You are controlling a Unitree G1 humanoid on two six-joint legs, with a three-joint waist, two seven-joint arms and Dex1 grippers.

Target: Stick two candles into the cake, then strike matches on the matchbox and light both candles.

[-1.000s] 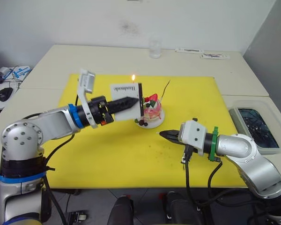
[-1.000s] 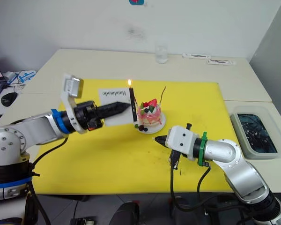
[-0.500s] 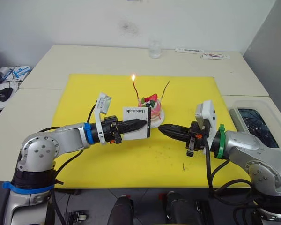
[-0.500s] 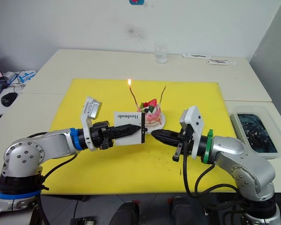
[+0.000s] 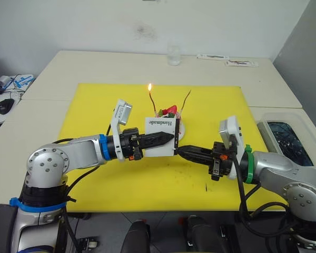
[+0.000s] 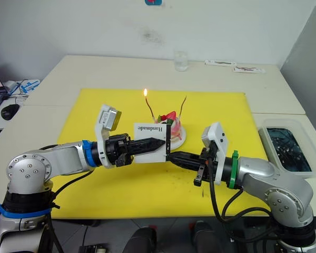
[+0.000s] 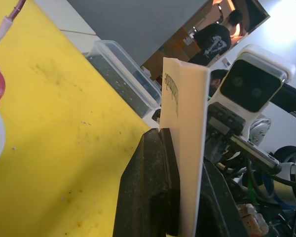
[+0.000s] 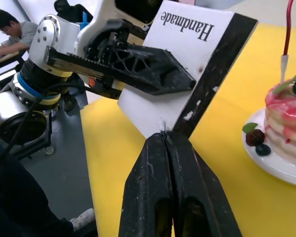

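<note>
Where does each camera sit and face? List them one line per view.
Head pair: high up, facing down at the cake, both arms showing.
Left wrist: looks along the left gripper clamping the matchbox toward the other arm.
Right wrist: looks along the right gripper at the box's black strip.
Shared: matchbox, cake.

The cake (image 5: 171, 118) was largely hidden behind the matchbox (image 5: 162, 136), which stood at its 6 o'clock, and in the right wrist view it was cut off by the picture's edge. Whether a match was held at the tip of the right gripper (image 8: 164, 134) could not be told, as anything there was too thin to be made out. The contents of the clear bin (image 5: 286, 138) at 3 o'clock could not be identified
</note>
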